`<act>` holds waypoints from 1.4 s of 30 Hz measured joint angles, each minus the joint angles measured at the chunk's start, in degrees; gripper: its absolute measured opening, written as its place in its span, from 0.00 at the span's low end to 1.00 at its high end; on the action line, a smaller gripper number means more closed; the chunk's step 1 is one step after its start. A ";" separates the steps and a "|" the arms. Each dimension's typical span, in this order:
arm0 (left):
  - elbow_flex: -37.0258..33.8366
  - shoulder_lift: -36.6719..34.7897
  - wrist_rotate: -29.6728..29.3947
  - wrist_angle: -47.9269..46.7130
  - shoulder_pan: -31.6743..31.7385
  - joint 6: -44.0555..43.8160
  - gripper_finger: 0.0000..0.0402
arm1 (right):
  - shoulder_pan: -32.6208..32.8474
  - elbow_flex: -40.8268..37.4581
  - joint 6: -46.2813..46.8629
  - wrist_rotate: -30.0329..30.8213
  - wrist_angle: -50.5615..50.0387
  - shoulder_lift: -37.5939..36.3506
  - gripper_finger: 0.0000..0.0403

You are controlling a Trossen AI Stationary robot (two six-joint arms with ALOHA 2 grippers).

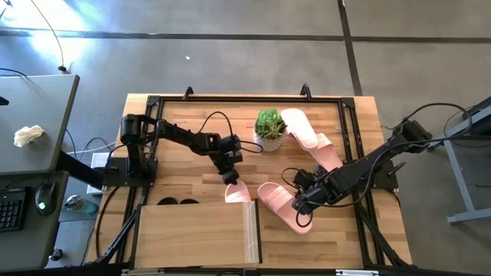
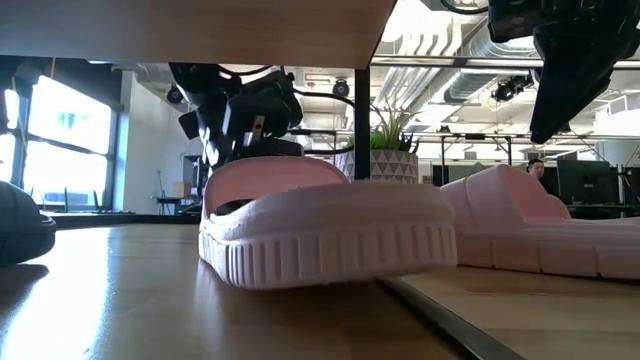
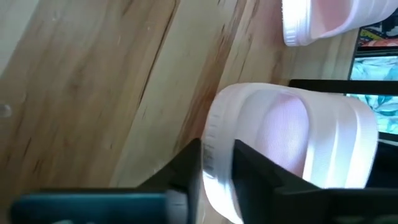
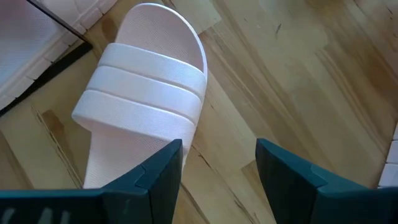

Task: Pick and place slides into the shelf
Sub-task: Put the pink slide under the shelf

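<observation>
My left gripper [image 1: 230, 178] is shut on a light pink slide [image 1: 237, 193] at the right far corner of the light-wood shelf [image 1: 196, 234]. In the low view this slide [image 2: 330, 230] sits under the shelf's top panel [image 2: 200, 25]. Two black slides [image 1: 178, 202] peek out from under the shelf's far edge. My right gripper [image 1: 301, 205] is open and hovers above a second pink slide [image 4: 146, 93], which lies flat on the table to the right of the shelf. Two more pink slides [image 1: 303, 126] [image 1: 326, 157] lie farther back. My left gripper pinches the pink slide's sole rim [image 3: 214, 134] at one side, beside the ribbed strap [image 3: 329, 143]. One finger [image 3: 186, 168] is outside the rim and the other [image 3: 255, 168] is inside on the footbed. The fingers slant down from above. The slide's underside is tilted, with one end off the wood.
A small potted green plant [image 1: 270, 126] stands at the far middle of the table, beside the far pink slides. The black frame [image 1: 349, 146] runs round the tabletop. Bare wood lies between the plant and the shelf. A grey desk [image 1: 34, 123] stands off the table's left side.
</observation>
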 joint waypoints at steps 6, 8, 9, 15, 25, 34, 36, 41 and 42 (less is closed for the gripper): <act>0.02 -0.04 1.12 0.11 0.09 -1.07 0.03 | 0.02 0.00 -0.03 0.20 -0.04 0.00 0.48; -0.04 -0.49 1.97 0.05 0.13 -1.66 0.05 | 0.02 0.00 -0.66 0.60 -0.04 0.00 0.48; -0.08 -0.77 2.07 -0.07 0.13 -1.91 0.05 | 0.02 0.00 -1.04 0.67 -0.05 0.00 0.48; -0.20 -5.07 1.00 -3.13 0.19 -3.39 0.02 | 0.02 0.00 -2.93 1.82 -0.24 0.00 0.48; -0.14 -13.76 -0.35 -13.53 0.22 1.52 0.01 | 0.08 0.00 -4.66 2.80 -0.24 0.00 0.48; -0.07 -16.44 -4.64 -24.32 0.17 13.40 0.01 | 0.07 0.00 -7.83 4.15 0.09 0.00 0.48; -0.04 -16.44 -5.86 -24.91 0.17 15.58 0.01 | 0.09 0.00 -8.42 4.13 0.37 0.00 0.48; -0.04 -16.46 -6.19 -24.46 0.13 17.99 0.01 | 0.07 0.00 -8.57 4.29 1.17 0.00 0.48; -0.04 -16.46 -6.17 -24.46 -0.23 18.46 0.01 | 0.09 0.00 -8.57 4.55 1.18 0.00 0.48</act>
